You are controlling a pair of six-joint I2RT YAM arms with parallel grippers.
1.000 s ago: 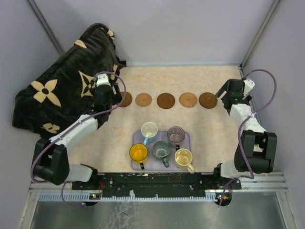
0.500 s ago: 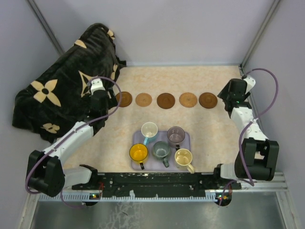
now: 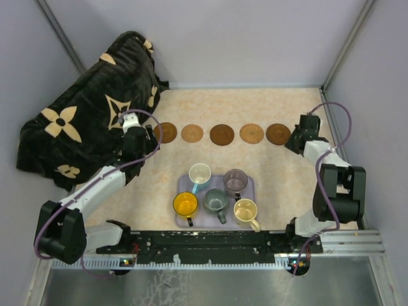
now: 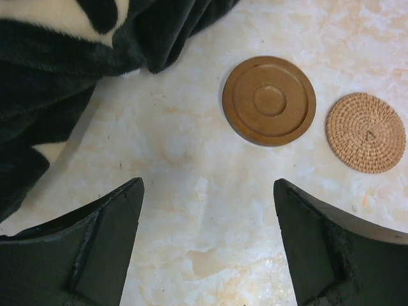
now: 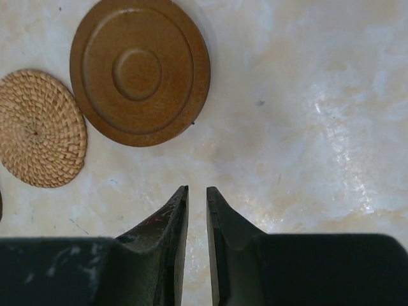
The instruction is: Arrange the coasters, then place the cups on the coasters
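Left fingers [image 4: 108,236]: released, spread wide, nothing between them, poised over a pale marbled counter [image 4: 191,210]. Ahead and a little right of the tips, a dark wooden coaster [image 4: 269,101]: smooth, round, turned in concentric rings around a small centre circle. Just beside it, further right and not touching, a rattan coaster [image 4: 365,132]: lighter tan, woven in a tight spiral. Ahead-left, thick folds of a black plush blanket [image 4: 64,70] with cream patches.

Right fingers [image 5: 175,242]: clenched almost together, only a thin slit left, gripping nothing. Ahead-left of the tips, a second wooden coaster [image 5: 139,70], same ringed shape, lying flat. Left of that, a second rattan coaster [image 5: 39,127], close beside it.

From above: row of five coasters [image 3: 222,134] strung between the two sets of fingers, wood and rattan alternating. Five cups [image 3: 215,201], all handled and glossy, still on a lavender tray [image 3: 250,191], well behind both sets of fingers, toward the arm bases.
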